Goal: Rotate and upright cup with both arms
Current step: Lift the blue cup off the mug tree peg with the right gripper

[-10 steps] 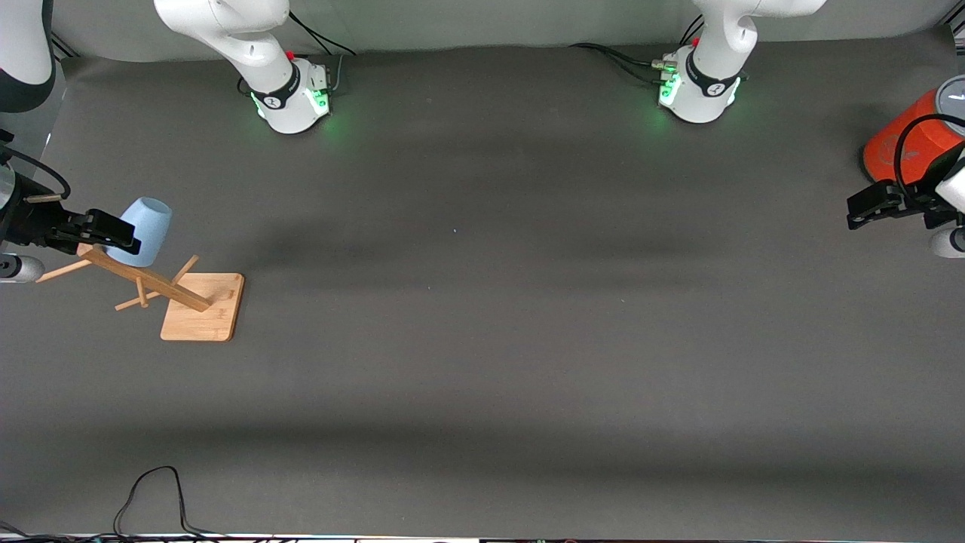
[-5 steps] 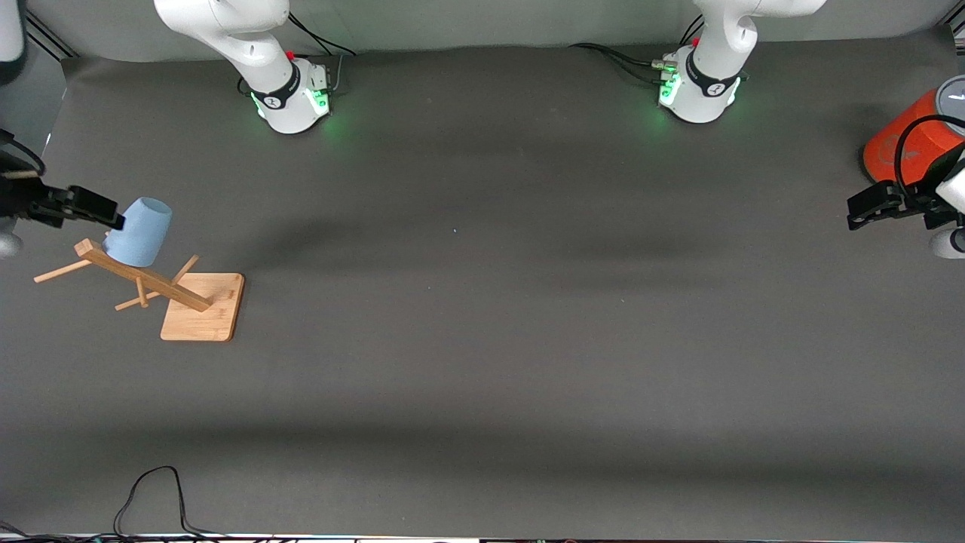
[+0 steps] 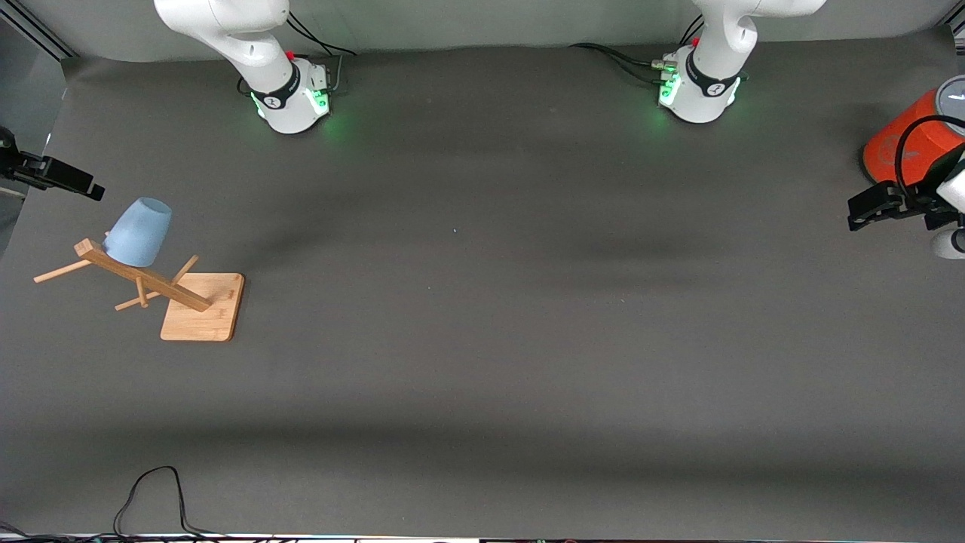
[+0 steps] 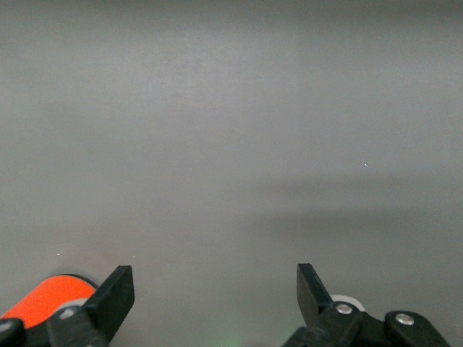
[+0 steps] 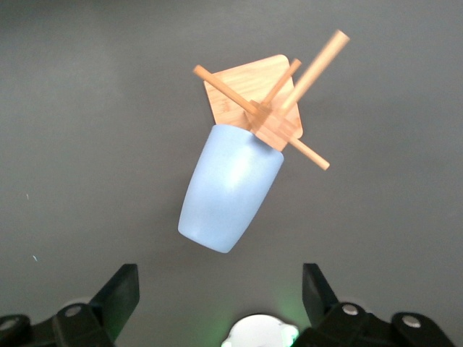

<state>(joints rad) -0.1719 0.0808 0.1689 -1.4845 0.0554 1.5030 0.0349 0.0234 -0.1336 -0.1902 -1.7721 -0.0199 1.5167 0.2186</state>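
The light-blue cup (image 3: 139, 232) hangs mouth-down and tilted on a peg of the wooden rack (image 3: 203, 305) at the right arm's end of the table. In the right wrist view the cup (image 5: 230, 188) rests against the rack's crossed pegs (image 5: 271, 108), ahead of the jaws. My right gripper (image 3: 89, 189) (image 5: 217, 289) is open and empty over the table's edge, clear of the cup. My left gripper (image 3: 856, 213) (image 4: 215, 289) waits open and empty beside the orange canister (image 3: 905, 143).
The orange canister (image 4: 51, 296) with its grey top stands at the left arm's end. The two arm bases (image 3: 290, 94) (image 3: 697, 90) glow green along the side nearest the front camera. A black cable (image 3: 151, 490) loops at the nearest edge.
My right gripper has drawn back from the cup toward the table's edge, open all the while. The cup stays on the rack. The left arm has not moved.
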